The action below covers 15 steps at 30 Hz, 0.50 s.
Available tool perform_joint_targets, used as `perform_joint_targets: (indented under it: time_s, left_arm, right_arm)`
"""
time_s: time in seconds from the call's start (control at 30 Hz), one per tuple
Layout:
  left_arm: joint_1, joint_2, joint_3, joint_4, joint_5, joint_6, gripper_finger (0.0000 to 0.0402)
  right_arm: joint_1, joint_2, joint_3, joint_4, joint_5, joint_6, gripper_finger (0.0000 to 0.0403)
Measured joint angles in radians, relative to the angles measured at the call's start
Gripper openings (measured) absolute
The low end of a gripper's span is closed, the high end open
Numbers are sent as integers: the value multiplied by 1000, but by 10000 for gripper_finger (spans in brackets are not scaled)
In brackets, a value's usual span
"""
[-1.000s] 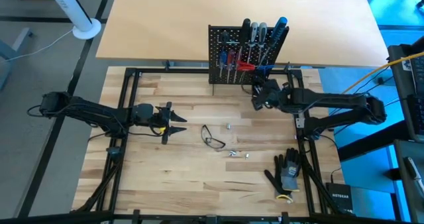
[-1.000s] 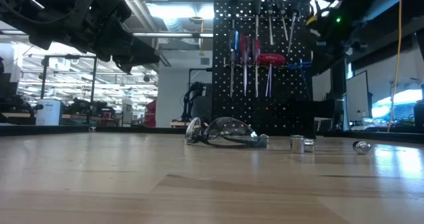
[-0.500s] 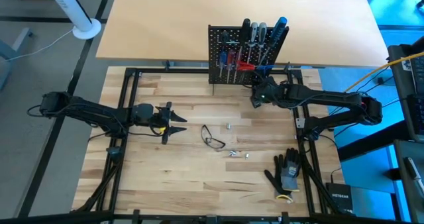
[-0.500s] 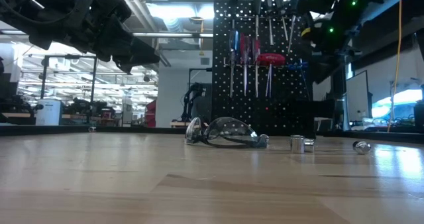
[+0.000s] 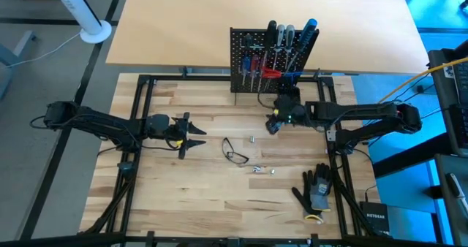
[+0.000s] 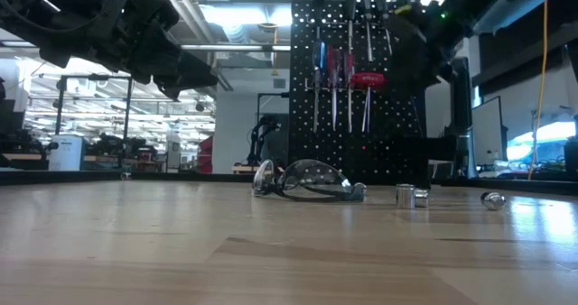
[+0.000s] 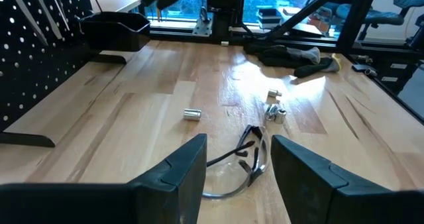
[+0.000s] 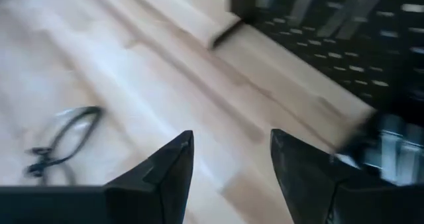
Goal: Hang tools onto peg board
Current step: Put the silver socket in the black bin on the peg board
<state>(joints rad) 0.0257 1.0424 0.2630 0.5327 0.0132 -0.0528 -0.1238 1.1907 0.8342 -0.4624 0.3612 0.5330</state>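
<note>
Near the peg board (image 5: 265,61) at the far side, where the tools (image 5: 281,46) hang, the right gripper (image 5: 273,123) is open and empty, and a careless swing could knock them off.

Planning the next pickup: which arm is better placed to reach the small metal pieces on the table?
Probably the right: its open, empty gripper hovers close to the metal pieces, while the left gripper waits beyond the safety glasses.

Blur and cut-offs all round

Right wrist view is smeared: the peg board (image 8: 344,32) and hung tools (image 8: 298,2) are streaks. The low view crops the board's top, but small metal bits (image 5: 263,169) on the table are clear enough to make out as short cylinders.
</note>
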Motion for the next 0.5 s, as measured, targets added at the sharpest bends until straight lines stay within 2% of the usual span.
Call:
perform_joint_targets:
  time_s: [0.3,0.5]
  left_arm:
    - [0,0,0,0,0,-1,159]
    - [0,0,0,-1,0,0,159]
  right_arm:
    - [74,153,-1,117,-10,24,198]
    - [74,281,-1,191,-89,171,198]
